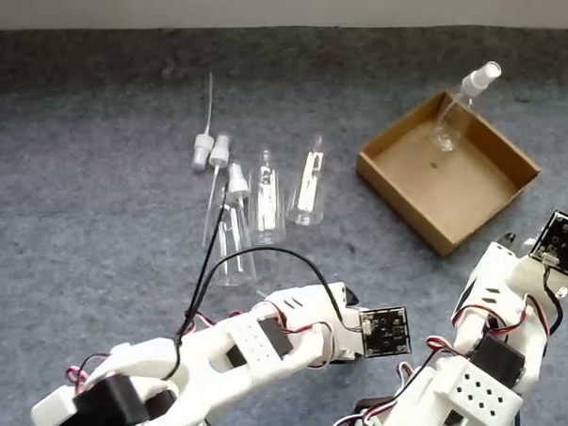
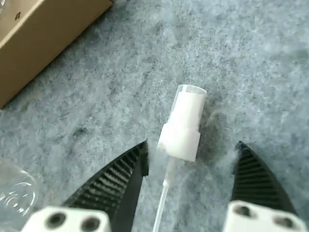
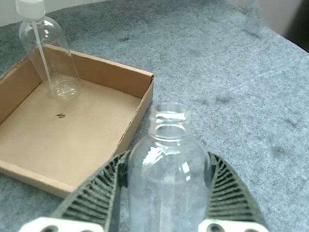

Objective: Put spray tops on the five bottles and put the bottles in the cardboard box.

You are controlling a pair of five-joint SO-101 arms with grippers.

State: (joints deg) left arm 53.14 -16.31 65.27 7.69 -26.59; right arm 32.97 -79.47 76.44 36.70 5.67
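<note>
A white spray top (image 2: pixel 181 126) with its thin tube lies on the grey carpet. My left gripper (image 2: pixel 191 145) hangs open just over it, one finger on each side. My right gripper (image 3: pixel 167 159) is shut on a clear bottle (image 3: pixel 166 179) with a bare neck, held upright beside the cardboard box (image 3: pixel 140 77). In the box (image 1: pixel 508 161) a capped bottle (image 1: pixel 459 111) leans against the far wall. Three clear bottles (image 1: pixel 265 200) lie together on the carpet, one (image 1: pixel 233 239) with a white top at its neck. Two loose spray tops (image 1: pixel 211 150) lie beyond them.
The left arm (image 1: pixel 271 341) stretches across the front of the table, with a black cable (image 1: pixel 219 244) looping over the lying bottles. The right arm (image 1: pixel 495 298) stands at the front right, close to the box's near corner. Bare carpet lies at the far left.
</note>
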